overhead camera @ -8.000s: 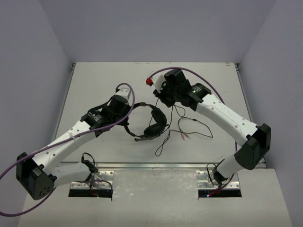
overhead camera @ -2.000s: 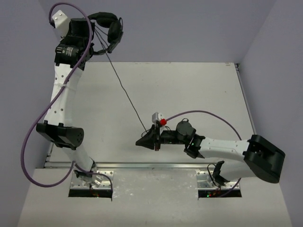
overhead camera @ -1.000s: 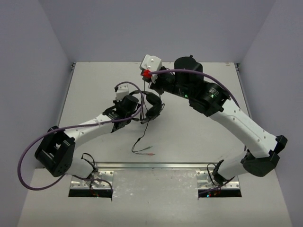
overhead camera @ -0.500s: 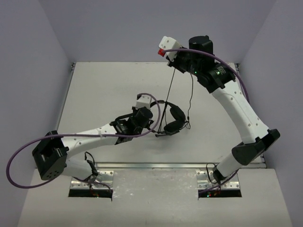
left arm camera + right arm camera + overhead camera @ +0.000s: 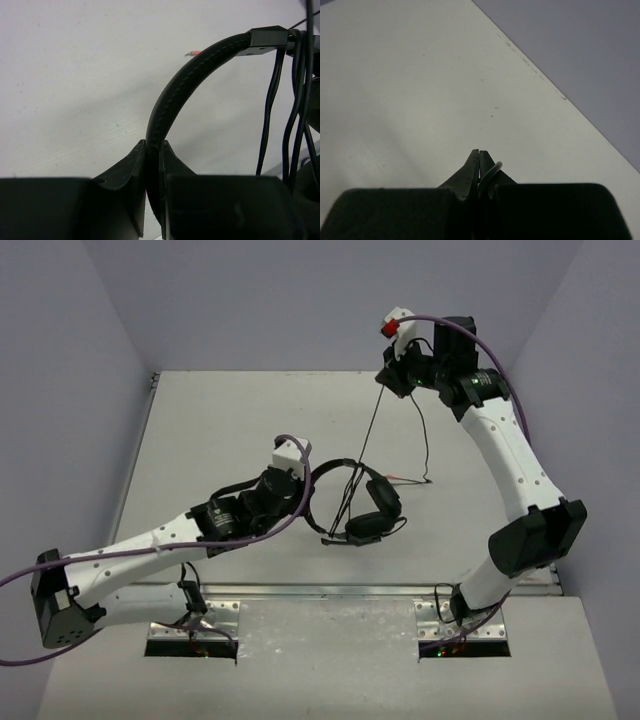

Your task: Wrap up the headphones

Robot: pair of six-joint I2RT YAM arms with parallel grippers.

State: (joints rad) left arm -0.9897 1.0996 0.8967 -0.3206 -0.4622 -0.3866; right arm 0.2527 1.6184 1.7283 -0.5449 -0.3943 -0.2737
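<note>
The black headphones [image 5: 368, 502] are held up over the table's middle, with the ear cups to the right of my left gripper [image 5: 312, 492]. That gripper is shut on the curved headband [image 5: 186, 82]. The thin black cable [image 5: 369, 430] runs taut from the headphones up to my right gripper [image 5: 385, 377], raised at the far right. A second strand hangs down to a reddish plug tip [image 5: 398, 479] on the table. In the right wrist view my right gripper [image 5: 479, 152] is shut on the cable [image 5: 490, 177]. Several cable strands [image 5: 295, 100] hang by the headband's end.
The thick purple robot cables [image 5: 300, 502] loop along both arms. The grey walls rise close behind my right gripper. A metal rail [image 5: 330, 590] lines the near table edge.
My right gripper has lifted up and to the right with the cable, drawing it taut. My left gripper has shifted the headphones slightly right and nearer.
</note>
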